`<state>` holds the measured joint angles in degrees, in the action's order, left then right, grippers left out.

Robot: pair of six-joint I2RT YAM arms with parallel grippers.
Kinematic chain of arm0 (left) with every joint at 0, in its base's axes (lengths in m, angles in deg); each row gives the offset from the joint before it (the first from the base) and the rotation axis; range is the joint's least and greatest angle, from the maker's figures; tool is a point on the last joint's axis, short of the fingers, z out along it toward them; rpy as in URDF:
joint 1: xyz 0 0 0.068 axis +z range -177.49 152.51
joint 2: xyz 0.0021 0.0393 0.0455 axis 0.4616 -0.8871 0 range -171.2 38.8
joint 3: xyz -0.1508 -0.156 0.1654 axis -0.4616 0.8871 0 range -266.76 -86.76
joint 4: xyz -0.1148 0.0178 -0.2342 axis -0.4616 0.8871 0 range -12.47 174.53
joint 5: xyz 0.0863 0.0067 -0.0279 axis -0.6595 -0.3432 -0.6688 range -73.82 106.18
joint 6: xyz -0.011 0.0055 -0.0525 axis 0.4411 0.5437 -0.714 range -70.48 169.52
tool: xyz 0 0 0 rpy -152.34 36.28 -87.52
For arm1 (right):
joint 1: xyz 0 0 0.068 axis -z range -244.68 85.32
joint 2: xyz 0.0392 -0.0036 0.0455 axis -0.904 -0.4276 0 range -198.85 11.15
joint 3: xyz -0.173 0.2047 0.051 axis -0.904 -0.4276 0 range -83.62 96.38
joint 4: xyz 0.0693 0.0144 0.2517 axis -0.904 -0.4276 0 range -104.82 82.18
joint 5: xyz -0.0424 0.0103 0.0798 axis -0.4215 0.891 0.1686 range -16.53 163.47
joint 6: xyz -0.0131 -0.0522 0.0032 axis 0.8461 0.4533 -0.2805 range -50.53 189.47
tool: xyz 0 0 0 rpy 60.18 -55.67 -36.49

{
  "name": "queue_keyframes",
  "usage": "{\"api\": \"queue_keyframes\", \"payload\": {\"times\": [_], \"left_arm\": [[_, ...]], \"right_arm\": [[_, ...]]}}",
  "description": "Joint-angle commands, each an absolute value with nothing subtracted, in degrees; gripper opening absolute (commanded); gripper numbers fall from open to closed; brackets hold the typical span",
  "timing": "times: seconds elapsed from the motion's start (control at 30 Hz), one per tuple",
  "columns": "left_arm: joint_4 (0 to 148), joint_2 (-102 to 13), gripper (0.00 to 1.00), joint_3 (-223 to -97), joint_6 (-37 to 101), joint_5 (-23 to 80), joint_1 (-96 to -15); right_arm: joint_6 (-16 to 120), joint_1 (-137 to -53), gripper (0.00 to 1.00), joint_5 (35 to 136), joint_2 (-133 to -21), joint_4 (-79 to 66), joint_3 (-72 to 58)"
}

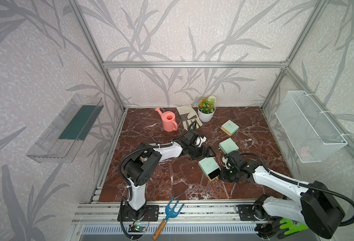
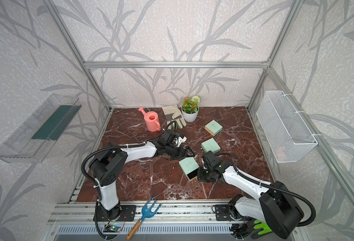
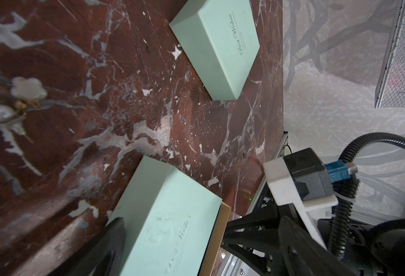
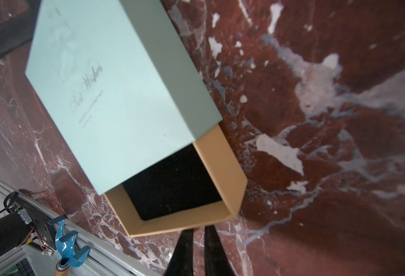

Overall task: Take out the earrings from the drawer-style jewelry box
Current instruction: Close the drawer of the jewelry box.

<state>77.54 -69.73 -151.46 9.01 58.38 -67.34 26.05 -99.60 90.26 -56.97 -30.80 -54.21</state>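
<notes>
The nearest mint jewelry box [image 1: 207,164] [image 2: 188,164] [image 4: 115,95] lies on the marble. Its tan drawer [image 1: 213,176] [image 4: 220,155] is pulled partly out, and the exposed black lining shows nothing on it. My right gripper [image 1: 220,174] [image 4: 199,233] sits at the drawer's front, shut on a small tan tab. My left gripper [image 1: 210,153] [image 3: 200,246] is open wide at the box's [image 3: 168,227] far end, its fingers either side of it. One of the earrings [image 3: 27,89], a white flower with a pearl, lies on the marble in the left wrist view.
Two more closed mint boxes [image 1: 228,146] [image 1: 229,127] lie behind. A pink watering can [image 1: 168,121], a work glove [image 1: 187,116] and a potted plant [image 1: 206,110] stand at the back. A blue hand rake [image 1: 168,212] lies on the front rail. A wire basket [image 1: 309,129] hangs on the right wall.
</notes>
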Motion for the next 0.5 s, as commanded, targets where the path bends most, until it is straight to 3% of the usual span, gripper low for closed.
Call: {"api": "queue_keyframes", "payload": {"times": [0.0,0.47], "left_arm": [[78.07,-70.62,0.99,-152.76,10.13,59.75,-67.88],[78.54,-70.54,0.99,-153.11,10.41,59.49,-68.71]], "right_arm": [[24.84,-99.93,0.13,90.14,-57.05,-29.06,-54.79],[21.52,-100.91,0.13,87.13,-59.64,-22.28,-55.54]]}}
